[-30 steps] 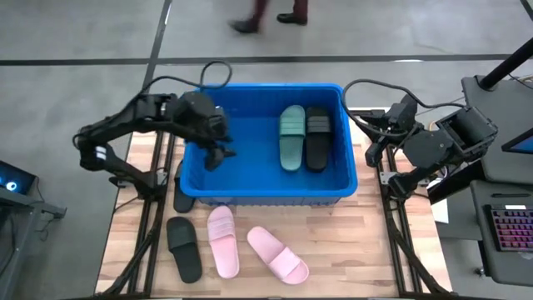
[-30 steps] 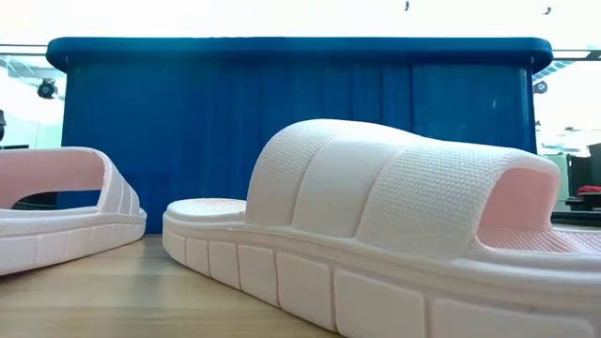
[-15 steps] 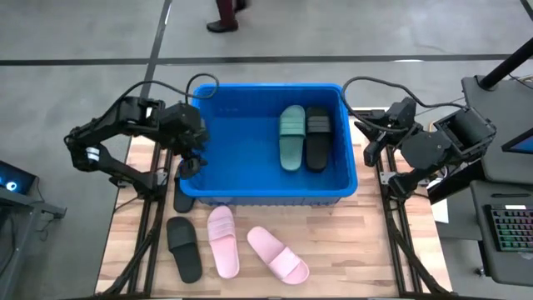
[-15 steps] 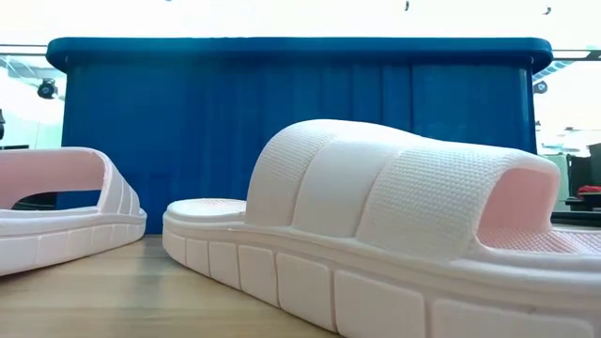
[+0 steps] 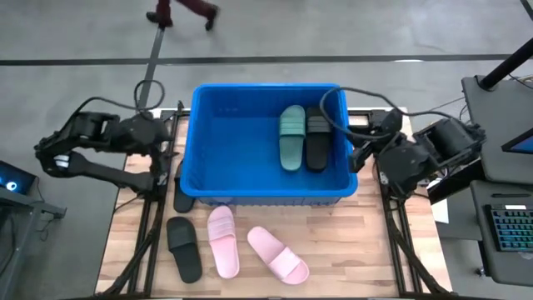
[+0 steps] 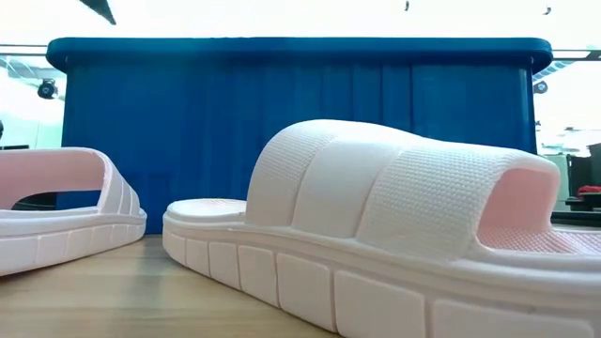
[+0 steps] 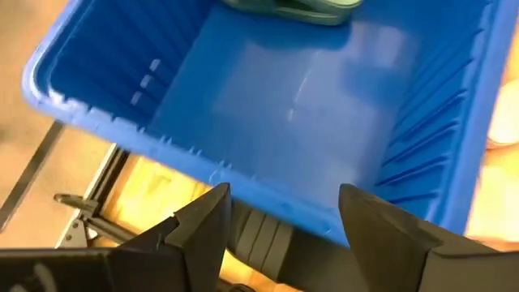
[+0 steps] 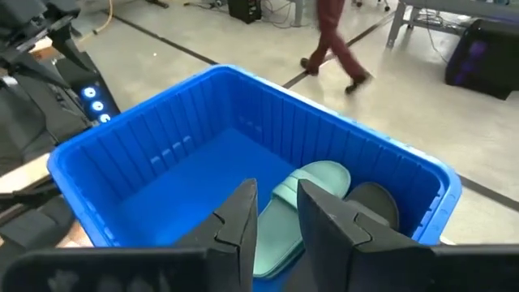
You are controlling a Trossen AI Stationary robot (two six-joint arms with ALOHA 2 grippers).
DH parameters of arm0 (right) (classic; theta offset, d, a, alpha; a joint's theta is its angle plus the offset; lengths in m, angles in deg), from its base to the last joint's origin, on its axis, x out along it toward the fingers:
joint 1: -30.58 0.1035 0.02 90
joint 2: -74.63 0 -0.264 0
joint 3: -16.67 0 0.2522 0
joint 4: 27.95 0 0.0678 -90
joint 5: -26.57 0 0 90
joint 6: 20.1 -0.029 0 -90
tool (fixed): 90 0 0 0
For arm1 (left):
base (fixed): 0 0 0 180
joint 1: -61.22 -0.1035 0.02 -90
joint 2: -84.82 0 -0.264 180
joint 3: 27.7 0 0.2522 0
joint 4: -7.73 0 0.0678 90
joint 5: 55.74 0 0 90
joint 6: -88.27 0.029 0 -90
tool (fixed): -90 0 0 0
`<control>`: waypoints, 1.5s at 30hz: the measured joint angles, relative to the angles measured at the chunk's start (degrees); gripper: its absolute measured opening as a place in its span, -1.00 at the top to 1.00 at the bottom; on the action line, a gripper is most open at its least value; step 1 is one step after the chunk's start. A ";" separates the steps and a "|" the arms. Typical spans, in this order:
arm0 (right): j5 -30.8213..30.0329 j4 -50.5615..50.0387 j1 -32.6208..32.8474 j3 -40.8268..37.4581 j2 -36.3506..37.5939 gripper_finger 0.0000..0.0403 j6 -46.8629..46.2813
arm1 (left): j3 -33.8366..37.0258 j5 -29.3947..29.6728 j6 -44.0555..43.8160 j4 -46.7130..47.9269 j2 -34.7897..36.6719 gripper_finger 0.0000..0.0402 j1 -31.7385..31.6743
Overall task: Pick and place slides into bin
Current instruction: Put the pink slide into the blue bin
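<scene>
Left tool (image 7: 280,215) gapes wide, empty, just outside the bin (image 5: 204,142); right tool (image 8: 276,207) narrow, empty, over its rim.

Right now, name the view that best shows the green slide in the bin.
The high view: the whole green slide lies unobstructed beside a black slide in the bin. The right wrist view shows it partly hidden; the left wrist view only its edge; the low view nothing.
</scene>
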 joint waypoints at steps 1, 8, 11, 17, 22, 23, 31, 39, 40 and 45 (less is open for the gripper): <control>-0.09 -0.04 0.00 0.00 -0.49 0.59 -0.01 | 2.42 0.13 -0.76 -0.44 1.49 -0.07 -0.01; -0.10 -0.15 0.00 -0.04 -3.17 0.65 -0.01 | 19.23 -0.03 -8.51 -0.89 10.45 -0.07 -0.03; -0.13 -0.16 0.00 -0.04 -3.57 0.66 -0.03 | 25.00 -1.45 -10.73 -4.17 12.64 -0.07 -0.02; -0.13 -0.18 0.00 -0.04 -3.44 0.64 -0.47 | 32.07 -9.36 -5.67 -5.31 18.04 -0.07 -0.02; -0.23 -0.18 0.00 0.00 -3.16 0.64 -0.47 | 35.59 -14.82 -5.07 -4.95 20.79 -0.07 -0.02; -0.34 -0.18 0.00 0.00 -3.15 0.65 -0.47 | 36.30 -17.39 -4.99 -4.90 21.23 -0.07 -0.02; -0.35 -0.22 0.00 -0.11 -3.16 0.67 -0.43 | 38.81 -20.12 -5.32 -4.47 21.24 -0.07 -0.09; -0.35 -0.22 0.00 -0.15 -3.16 0.67 -0.46 | 37.44 -28.46 -12.38 -6.98 17.61 -0.07 -0.07; -0.35 -0.20 0.00 -0.15 -3.16 0.67 -0.45 | 37.06 -31.05 -12.35 -8.06 17.33 -0.07 -0.07; -0.35 -0.20 0.00 -0.15 -3.16 0.68 -0.47 | 32.60 -32.66 -10.90 -16.23 16.98 -0.07 -0.04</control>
